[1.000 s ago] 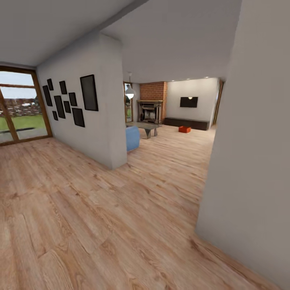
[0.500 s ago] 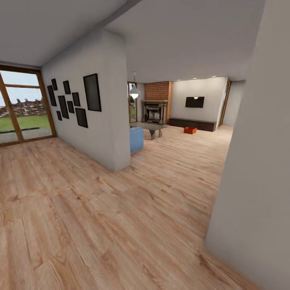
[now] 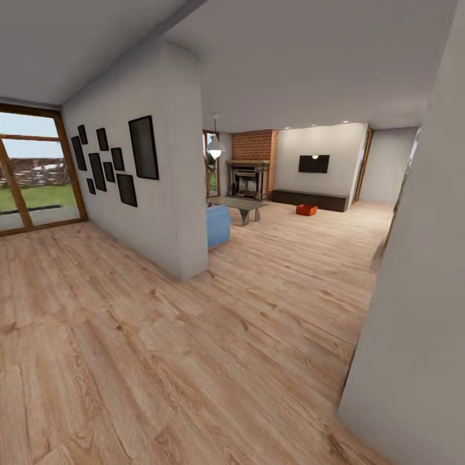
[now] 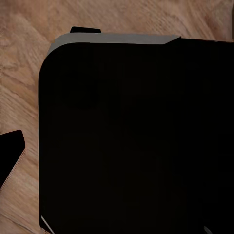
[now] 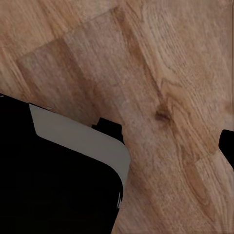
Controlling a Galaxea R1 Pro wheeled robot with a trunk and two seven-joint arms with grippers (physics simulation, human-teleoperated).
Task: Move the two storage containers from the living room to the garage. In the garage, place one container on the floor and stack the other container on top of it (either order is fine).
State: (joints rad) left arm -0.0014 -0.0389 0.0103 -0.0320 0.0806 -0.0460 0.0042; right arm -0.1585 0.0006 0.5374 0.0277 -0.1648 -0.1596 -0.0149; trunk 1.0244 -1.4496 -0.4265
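Wood-plank flooring, light and honey-toned (image 3: 194,361), spreads across a wide hallway and runs on into the living room (image 3: 303,187) at the far end. A pale grey partition wall (image 3: 165,194) hung with black picture frames (image 3: 143,148) stands at the left, and a second pale wall (image 3: 420,323) crowds the right edge. Compared with a second ago, that right wall covers less of the head view and more of the far room is open, so the camera has turned or rolled; the robot seems to be on its way to collect the bins. Far off stand a red brick fireplace (image 3: 255,145), a black wall-mounted television (image 3: 314,163) and a low dark console (image 3: 310,199). One small orange-red storage container (image 3: 306,210) sits on the planks just before the console; whether a second is with it is too small to tell.

Both wrist views look down on planks and the robot's black, grey-edged body (image 4: 131,141), which the head view lacks. Neither hand's fingers can be read, so their state cannot be told.
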